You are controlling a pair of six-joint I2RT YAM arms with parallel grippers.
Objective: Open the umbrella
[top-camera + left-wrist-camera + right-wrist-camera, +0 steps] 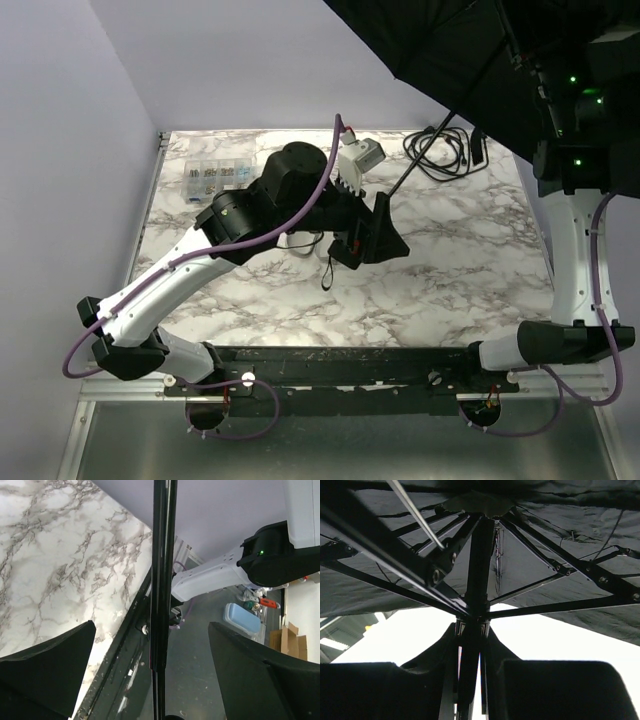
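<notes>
Marbled surface [450, 270] fills most of the top view, w/ both arm bases at its near edge.

Umbrella [440, 50] is open: black canopy spread across the top-right corner, held up in the air above the far-right part of the surface. Seen from underneath in the R wrist view, the canopy [560, 520] is slack and wrinkled on its ribs [545, 560], which fan out from the hub. The thin black shaft [420, 160] slants down and left from the canopy toward the middle of the surface.

R arm [570, 230] stands raised at the right edge, its upper end lost under the canopy. L arm [180, 270] reaches diagonally in from the near left.

R claw [472, 645] is narrow, closed round the shaft [479, 565] just below where the ribs meet, so it's holding the umbrella up.

L claw [372, 238] sits mid-surface at the shaft's lower end, spread wide. In the L wrist view the shaft [161, 580] runs straight down btw. the two fingers [45, 675], w/ clear gaps both sides, touching neither.

Coiled black cable [445, 150] lies at the far edge under the canopy rim. Clear compartment box [215, 175] sits at the far-left corner, well apart from the umbrella.
</notes>
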